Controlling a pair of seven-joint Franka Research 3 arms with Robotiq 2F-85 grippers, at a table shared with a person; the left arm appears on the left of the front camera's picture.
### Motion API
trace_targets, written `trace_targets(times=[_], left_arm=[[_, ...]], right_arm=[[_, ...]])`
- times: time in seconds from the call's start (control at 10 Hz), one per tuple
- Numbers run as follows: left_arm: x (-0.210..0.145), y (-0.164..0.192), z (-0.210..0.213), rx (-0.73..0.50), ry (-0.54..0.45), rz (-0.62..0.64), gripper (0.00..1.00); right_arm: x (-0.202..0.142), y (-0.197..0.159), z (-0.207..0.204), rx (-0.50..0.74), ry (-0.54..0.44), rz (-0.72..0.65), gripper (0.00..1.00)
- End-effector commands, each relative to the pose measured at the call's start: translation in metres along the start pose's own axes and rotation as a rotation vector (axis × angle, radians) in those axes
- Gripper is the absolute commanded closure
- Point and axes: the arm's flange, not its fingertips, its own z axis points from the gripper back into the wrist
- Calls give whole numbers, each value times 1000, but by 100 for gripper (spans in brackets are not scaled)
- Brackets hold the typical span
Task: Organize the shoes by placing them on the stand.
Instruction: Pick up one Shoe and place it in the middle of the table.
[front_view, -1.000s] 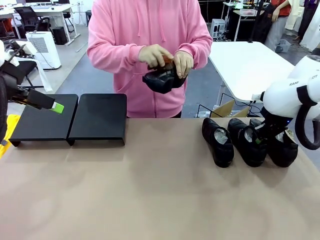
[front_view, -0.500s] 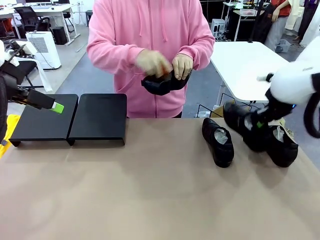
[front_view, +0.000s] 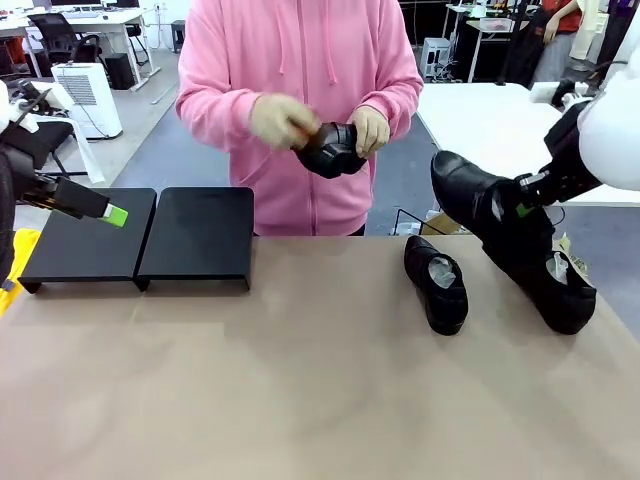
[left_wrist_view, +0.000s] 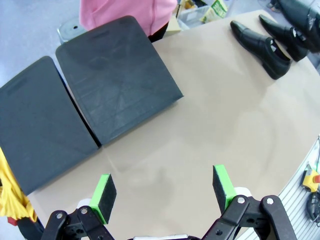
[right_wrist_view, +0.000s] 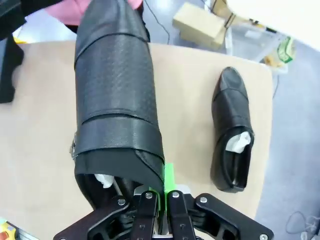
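My right gripper is shut on the heel rim of a glossy black shoe and holds it in the air at the right, toe pointing up and left. In the right wrist view that shoe rises from the closed gripper. Two more shoes lie on the table below it. A person in a pink hoodie holds another shoe in one hand and brushes it with the other. The black stand sits at the far left with nothing on it. My left gripper hovers open over its left panel.
The tan table has wide free room across its middle and front. A white table stands behind at the right. Something yellow lies beside the stand's left end.
My right gripper has lifted the middle shoe of the right-hand row off the table. The person's hands kept working on their shoe. The left arm stayed still.
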Motion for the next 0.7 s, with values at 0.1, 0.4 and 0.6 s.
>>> trace_targets(times=[0.1,0.4,0.6], left_arm=[[-1,1,2,-9,-1,-14,0],[-1,1,2,-9,-1,-14,0],[-1,1,2,-9,-1,-14,0]], right_arm=[[18,-22,-18,-5,7,-5,100],[-33,29,5,25,28,-52,100],[-74,71,29,143,115,14,100]])
